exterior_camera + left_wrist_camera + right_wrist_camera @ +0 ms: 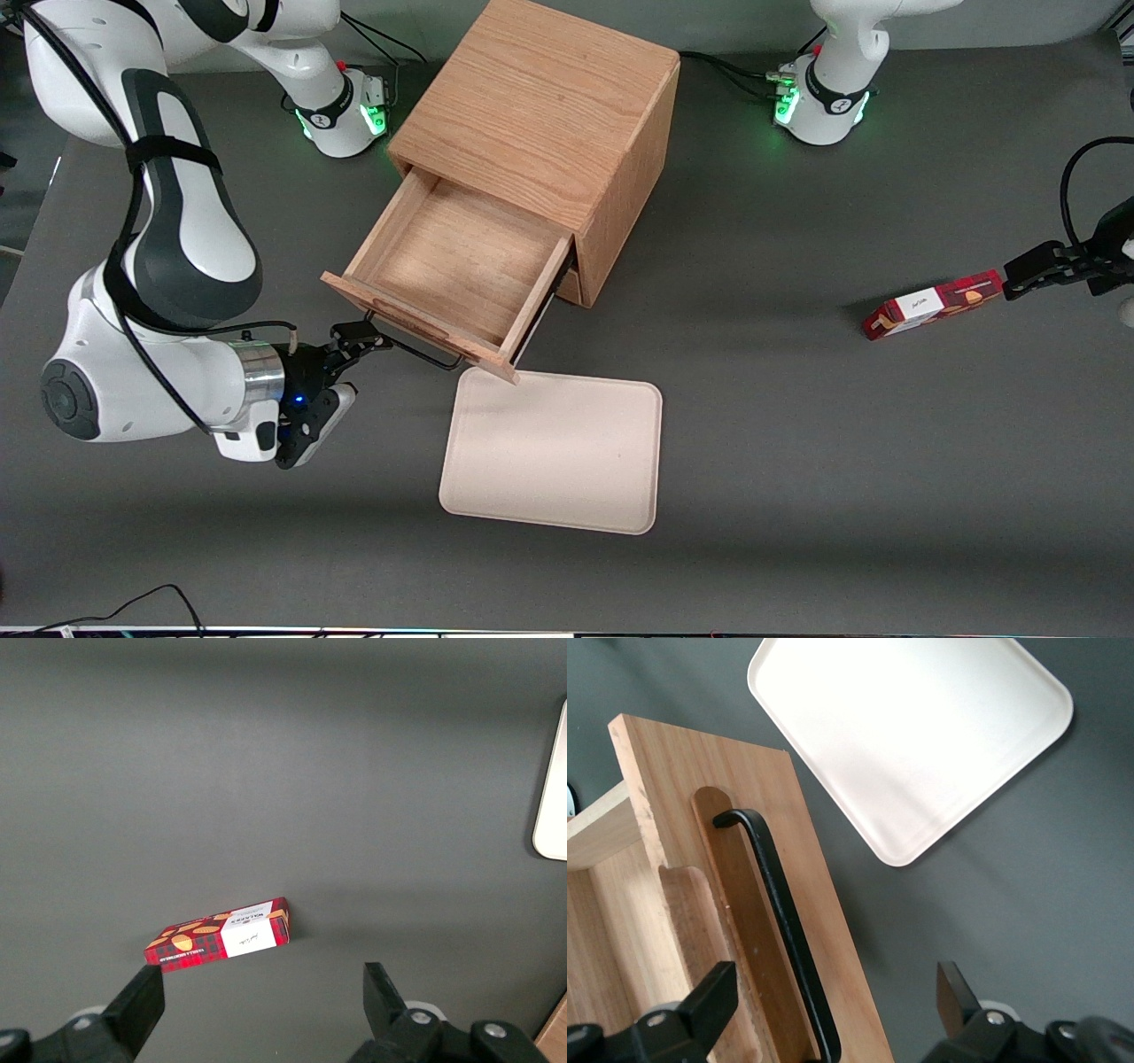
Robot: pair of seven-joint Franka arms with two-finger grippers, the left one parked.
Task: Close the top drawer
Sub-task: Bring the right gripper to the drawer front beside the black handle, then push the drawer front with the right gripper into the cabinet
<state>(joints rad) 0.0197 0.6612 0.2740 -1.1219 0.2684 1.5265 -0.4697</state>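
The top drawer (452,266) of the oak cabinet (540,115) is pulled far out and is empty. Its thin black wire handle (416,347) runs along the drawer front. My right gripper (363,341) is open and sits at the handle's end toward the working arm's side, in front of the drawer front. In the right wrist view the drawer front (824,939) and the handle (784,921) lie between my spread fingertips (713,997), which do not grip anything. The lower drawer is mostly hidden under the top one.
A cream tray (554,452) lies on the table nearer the front camera than the drawer, its corner under the drawer's corner; it also shows in the right wrist view (912,726). A red biscuit box (930,306) lies toward the parked arm's end.
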